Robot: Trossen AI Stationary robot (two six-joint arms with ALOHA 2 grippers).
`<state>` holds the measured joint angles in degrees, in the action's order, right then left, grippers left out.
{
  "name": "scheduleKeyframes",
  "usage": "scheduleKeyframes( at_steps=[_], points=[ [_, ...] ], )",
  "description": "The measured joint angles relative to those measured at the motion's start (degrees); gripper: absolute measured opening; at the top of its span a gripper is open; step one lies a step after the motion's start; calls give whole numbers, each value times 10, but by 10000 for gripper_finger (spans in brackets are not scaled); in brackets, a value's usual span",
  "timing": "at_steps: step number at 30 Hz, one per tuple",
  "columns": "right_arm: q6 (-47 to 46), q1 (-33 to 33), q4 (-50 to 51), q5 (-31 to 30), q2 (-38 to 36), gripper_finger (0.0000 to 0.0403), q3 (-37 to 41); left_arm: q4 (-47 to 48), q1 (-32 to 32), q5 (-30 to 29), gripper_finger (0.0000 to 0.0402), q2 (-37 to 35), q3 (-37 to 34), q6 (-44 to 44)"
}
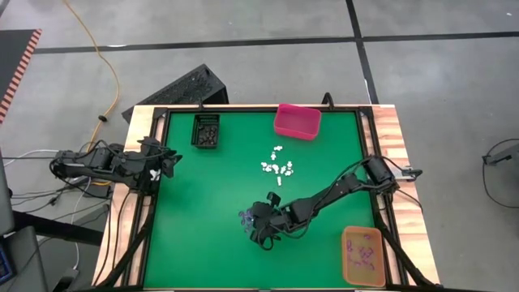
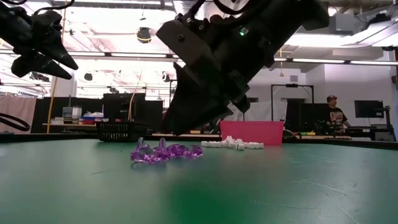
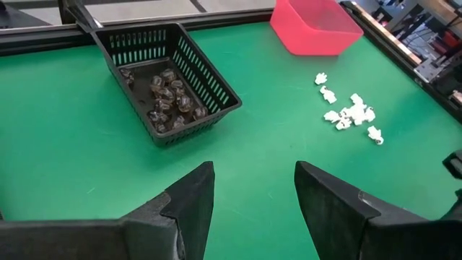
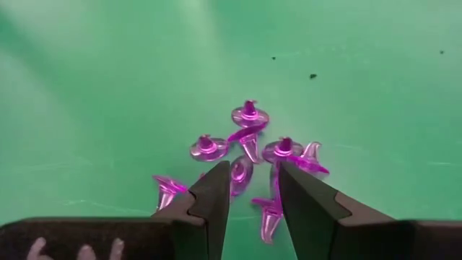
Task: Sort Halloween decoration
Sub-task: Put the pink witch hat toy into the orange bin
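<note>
We see the right gripper (image 4: 251, 189) low over the purple trinkets (image 4: 249, 155) near the table's (image 1: 203, 211) middle, fingers slightly parted, gripping nothing. White trinkets (image 1: 277, 165) lie nearer the far edge. The left gripper (image 3: 253, 195) waits open at the left edge.

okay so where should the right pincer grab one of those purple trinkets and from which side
Take one purple trinket by its narrow cone, not the flat brim, coming straight down from above. They look like tiny witch hats lying tumbled and touching on the green table, so a side approach would probably shove the pile. The right pincer hangs open right over them.
</note>
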<state>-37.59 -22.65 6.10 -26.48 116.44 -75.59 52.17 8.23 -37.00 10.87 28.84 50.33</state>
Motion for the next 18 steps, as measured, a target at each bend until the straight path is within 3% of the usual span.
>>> scheduleKeyframes(
  at_steps=[6, 18],
  points=[
    [-1, -8, 0, -34, 2, 149, 0, 0, 0, -8, 183, 0, 0, 0],
    [-7, 12, 39, -31, 2, 149, -1, -1, 0, -12, 183, 0, 0, 0]
  ],
)
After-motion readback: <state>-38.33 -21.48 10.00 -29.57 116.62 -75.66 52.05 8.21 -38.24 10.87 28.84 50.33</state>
